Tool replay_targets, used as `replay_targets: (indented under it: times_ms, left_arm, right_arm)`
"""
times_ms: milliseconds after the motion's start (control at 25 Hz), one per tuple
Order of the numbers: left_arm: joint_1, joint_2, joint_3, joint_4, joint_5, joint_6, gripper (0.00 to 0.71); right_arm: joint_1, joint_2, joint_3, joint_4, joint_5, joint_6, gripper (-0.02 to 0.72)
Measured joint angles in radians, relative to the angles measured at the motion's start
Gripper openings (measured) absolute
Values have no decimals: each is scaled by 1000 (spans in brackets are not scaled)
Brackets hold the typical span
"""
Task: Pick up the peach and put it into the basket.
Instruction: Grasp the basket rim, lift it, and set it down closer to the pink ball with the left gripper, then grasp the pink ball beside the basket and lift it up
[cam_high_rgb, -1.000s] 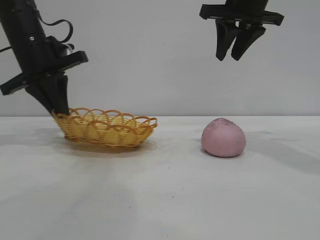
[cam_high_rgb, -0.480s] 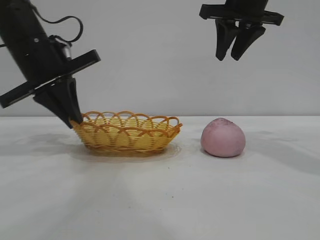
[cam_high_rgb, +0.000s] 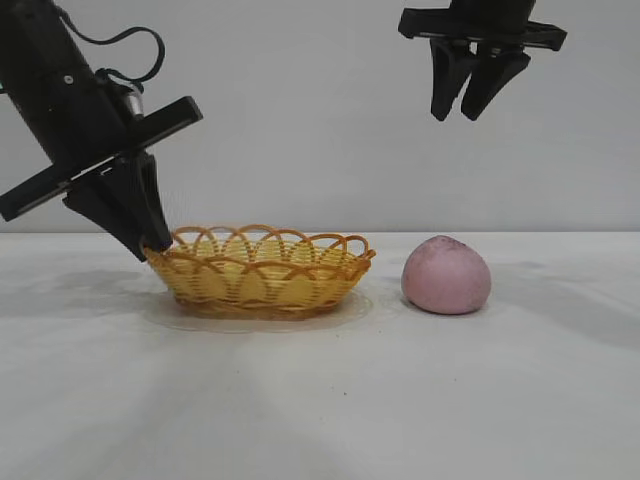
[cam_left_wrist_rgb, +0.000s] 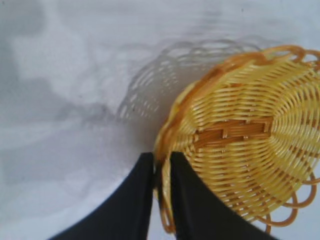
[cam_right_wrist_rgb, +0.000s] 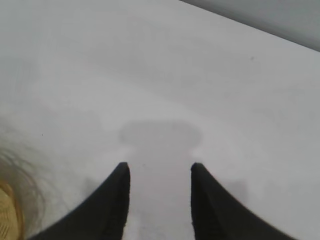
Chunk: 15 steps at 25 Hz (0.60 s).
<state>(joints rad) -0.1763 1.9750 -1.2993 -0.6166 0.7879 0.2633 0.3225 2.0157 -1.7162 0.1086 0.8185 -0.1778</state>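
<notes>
The basket rim is pinched by the left gripper; the right gripper is held part-open above the peach.

Basket left of peach, near, apart; both on table; left gripper at basket's left rim
</notes>
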Motion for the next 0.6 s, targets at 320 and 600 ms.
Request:
replay_targets:
  times_ms: [320, 600]
  left_arm:
    - [55, -96, -26, 418, -90, -115, 389]
    - [120, -153, -18, 698, -79, -267, 389]
  right_arm:
    - [0, 0, 0, 0, 2, 0, 256]
    - [0, 0, 0, 6, 9, 0, 256]
